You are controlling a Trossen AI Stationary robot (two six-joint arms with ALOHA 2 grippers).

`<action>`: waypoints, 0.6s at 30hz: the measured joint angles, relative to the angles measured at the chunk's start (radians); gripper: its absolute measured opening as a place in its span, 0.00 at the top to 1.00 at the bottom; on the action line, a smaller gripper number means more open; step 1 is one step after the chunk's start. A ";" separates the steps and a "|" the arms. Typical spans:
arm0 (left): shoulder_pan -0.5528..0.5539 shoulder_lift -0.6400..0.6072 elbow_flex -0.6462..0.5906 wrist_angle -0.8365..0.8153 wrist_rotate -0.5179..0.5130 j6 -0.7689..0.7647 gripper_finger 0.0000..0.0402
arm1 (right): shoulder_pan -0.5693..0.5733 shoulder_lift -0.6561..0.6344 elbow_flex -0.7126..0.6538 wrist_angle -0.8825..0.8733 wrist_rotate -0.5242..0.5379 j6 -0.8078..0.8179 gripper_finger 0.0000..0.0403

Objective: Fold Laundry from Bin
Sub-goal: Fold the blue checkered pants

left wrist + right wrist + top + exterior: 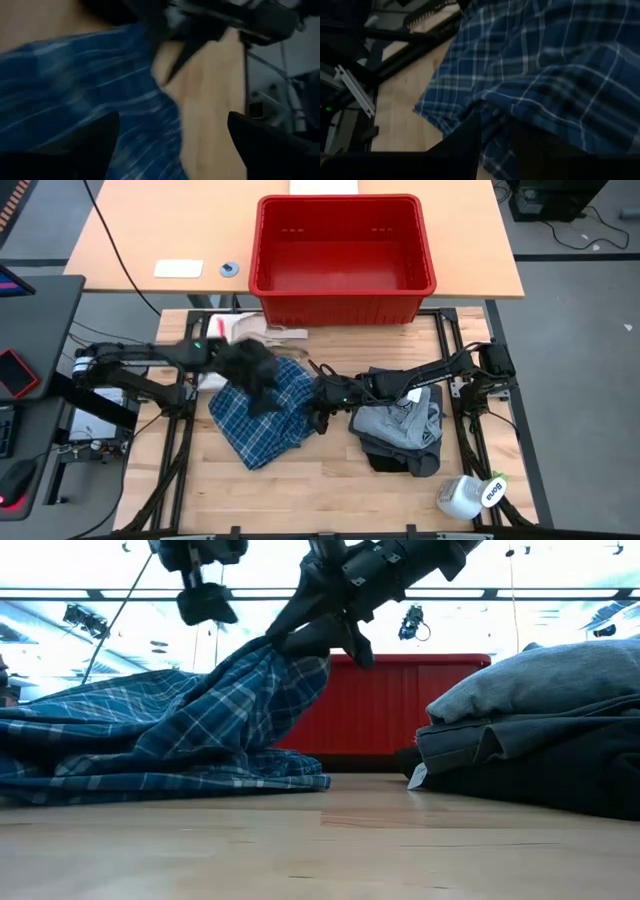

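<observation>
From above, the blue-and-white plaid shirt [262, 412] is lying spread near the middle of the table [330, 490], and both arms are working on it, so the folding of this garment looks to be the step in hand. The red bin [342, 258] is sitting at the table's far edge and looks empty, and the finished pile [400, 430] is resting toward the right edge. The left gripper [262, 385] is hovering over the shirt; the right gripper [320, 402] is sitting at its right-hand border.

At table height, the right gripper [325, 635] is pinching a raised peak of plaid cloth, jaws closed on it, while the left gripper [205, 602] is hanging clear above.

The left wrist view is showing its jaws spread wide with nothing between them, the shirt [75, 100] below.

The right wrist view is showing plaid fabric [545, 75] running in between the fingers [465, 140].

Next, I judge, the left gripper needs to descend onto a fresh hem before the fold goes over.
</observation>
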 joint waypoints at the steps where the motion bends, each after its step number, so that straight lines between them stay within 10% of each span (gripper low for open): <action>1: -0.026 0.022 -0.005 0.037 -0.008 -0.008 0.07 | -0.002 0.000 0.000 0.011 0.003 -0.001 0.72; 18: -0.147 0.245 -0.007 0.098 -0.171 -0.153 0.07 | -0.030 -0.060 -0.002 -0.135 -0.192 0.188 0.73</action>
